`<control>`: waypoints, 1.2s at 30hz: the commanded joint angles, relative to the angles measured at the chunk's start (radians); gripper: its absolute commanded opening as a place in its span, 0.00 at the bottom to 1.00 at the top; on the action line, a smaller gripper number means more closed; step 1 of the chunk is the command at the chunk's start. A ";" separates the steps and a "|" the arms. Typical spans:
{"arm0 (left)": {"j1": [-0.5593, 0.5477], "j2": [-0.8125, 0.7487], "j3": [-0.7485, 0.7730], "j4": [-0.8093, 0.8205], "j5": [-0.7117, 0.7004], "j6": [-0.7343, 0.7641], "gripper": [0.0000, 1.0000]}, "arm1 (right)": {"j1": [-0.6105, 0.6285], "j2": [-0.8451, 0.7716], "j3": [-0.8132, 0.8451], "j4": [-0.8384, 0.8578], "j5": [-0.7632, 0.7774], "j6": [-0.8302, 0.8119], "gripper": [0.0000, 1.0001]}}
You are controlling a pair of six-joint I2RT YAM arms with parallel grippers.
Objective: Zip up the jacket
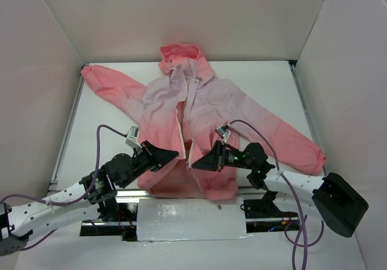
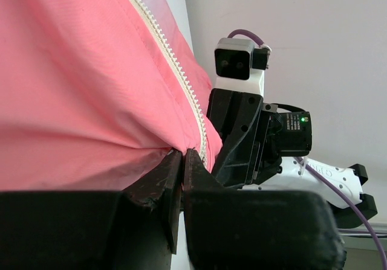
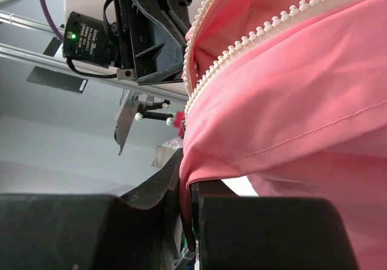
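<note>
- Left gripper [image 2: 183, 160] is pinched nearly closed on a fold of the jacket [image 1: 205, 110]. The thin coral cloth is drawn taut into the slit between its black fingers, just beside the zipper [image 2: 172, 64].
- Right gripper [image 3: 186, 188] is clamped the same way on the other front edge, and a smooth pink fold vanishes between its jaws.
- Seen from above, the two grippers face each other near the hem, close but apart, with the open front between them.
- Zipper: two rows of small white teeth on white tape, not joined, running from collar to hem. In the right wrist view they curve apart.
- Jacket: thin, lightly creased fabric, coral at the hood, cuffs and hem and pale lilac-white across the chest. A stitched seam line shows in the right wrist view.
- It lies front-up on the table [image 1: 103, 143], with the hood at the far side, one sleeve spread to the far left and the other to the near right. The hem is by the arm bases.
- Table: flat and white, boxed in by plain pale walls [image 1: 199, 16].
- Purple cables [image 1: 100, 134] loop from each wrist.
</note>
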 commanded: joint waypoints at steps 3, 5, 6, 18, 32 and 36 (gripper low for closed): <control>0.000 -0.011 0.006 0.071 0.013 -0.009 0.00 | -0.005 0.017 0.031 0.076 -0.009 -0.021 0.00; 0.002 -0.008 0.007 0.065 0.016 -0.009 0.00 | -0.010 0.029 0.034 0.089 -0.015 -0.018 0.00; 0.002 -0.006 0.009 0.062 0.018 -0.009 0.00 | -0.012 0.032 0.035 0.087 -0.015 -0.018 0.00; 0.002 0.002 0.007 0.044 0.022 -0.010 0.00 | -0.047 0.047 0.054 0.099 -0.046 -0.021 0.00; 0.002 0.006 0.027 0.024 -0.001 -0.019 0.00 | -0.056 0.081 0.075 0.109 -0.083 -0.023 0.00; 0.000 0.005 0.046 0.005 -0.016 -0.015 0.00 | -0.056 0.077 0.071 0.095 -0.089 -0.035 0.00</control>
